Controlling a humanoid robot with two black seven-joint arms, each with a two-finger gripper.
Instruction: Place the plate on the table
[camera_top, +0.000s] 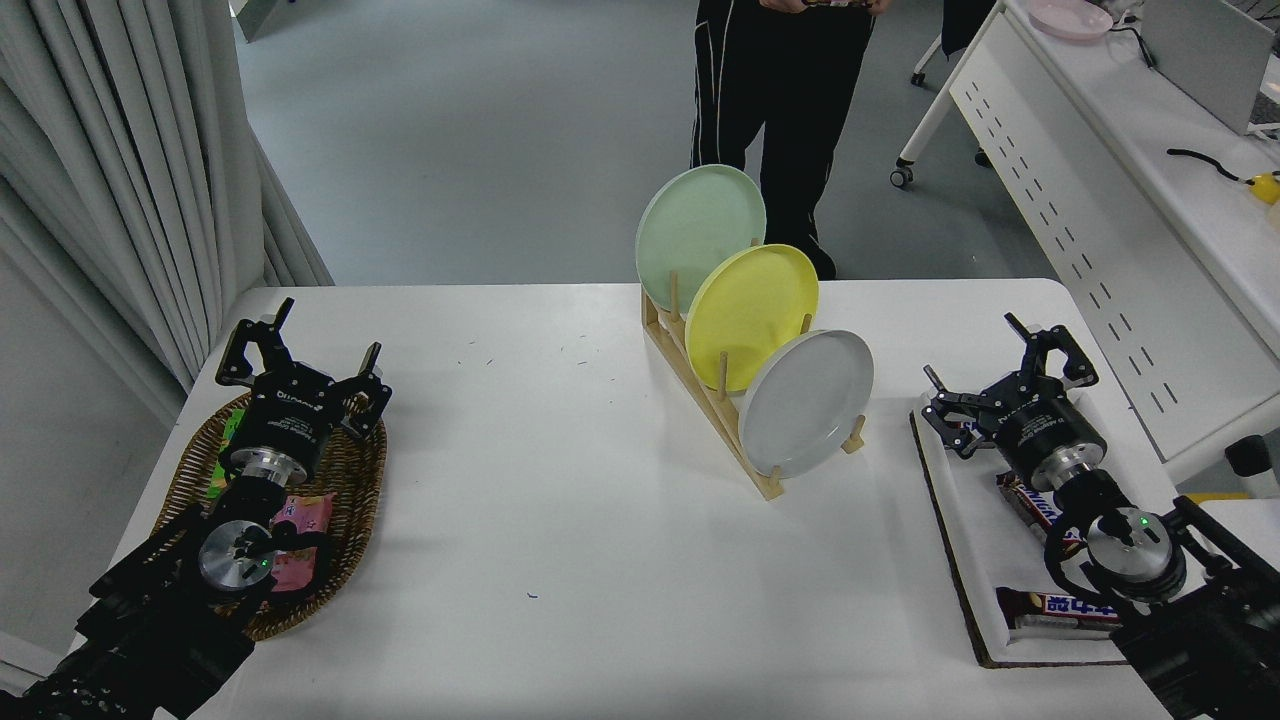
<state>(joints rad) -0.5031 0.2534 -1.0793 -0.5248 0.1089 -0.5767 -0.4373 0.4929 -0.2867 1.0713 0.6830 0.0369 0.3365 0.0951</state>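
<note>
The pale grey-white plate (806, 403) stands on edge in the front slot of a wooden rack (712, 405) in the middle of the white table (560, 520). A yellow plate (750, 315) and a mint-green plate (698, 236) stand behind it in the same rack. My right gripper (972, 350) is open and empty, to the right of the grey plate and apart from it, over a white tray. My left gripper (322, 330) is open and empty, parked over a wicker basket at the left.
A wicker basket (345, 500) with snack packets lies at the left. A white tray (975, 560) with chocolate bars (1060, 607) lies at the right. A person in black trousers (775, 110) stands at the far side. A white desk (1110, 190) stands at the right.
</note>
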